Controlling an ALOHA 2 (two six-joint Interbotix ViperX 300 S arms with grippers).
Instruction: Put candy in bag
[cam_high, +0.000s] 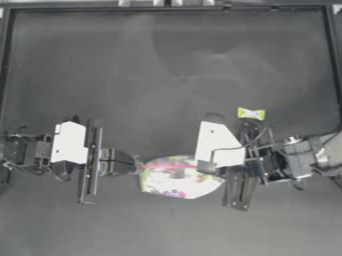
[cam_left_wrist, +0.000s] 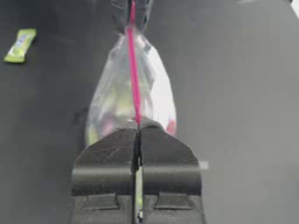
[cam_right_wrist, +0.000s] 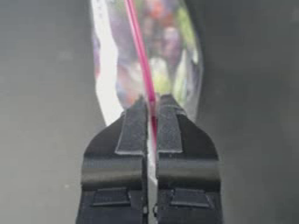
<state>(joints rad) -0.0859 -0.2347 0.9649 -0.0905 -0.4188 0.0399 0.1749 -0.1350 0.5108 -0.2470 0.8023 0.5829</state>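
Observation:
The clear bag with colourful sweets inside is held between both grippers near the table's middle front, its pink seal strip stretched taut. My left gripper is shut on the strip's left end. My right gripper is shut on the strip's right end. The bag hangs below the strip. The yellow-green candy lies on the table behind the right arm, apart from the bag, and shows in the left wrist view.
A raised frame edge runs along the table's far side. Dark bare table surface spreads behind the arms.

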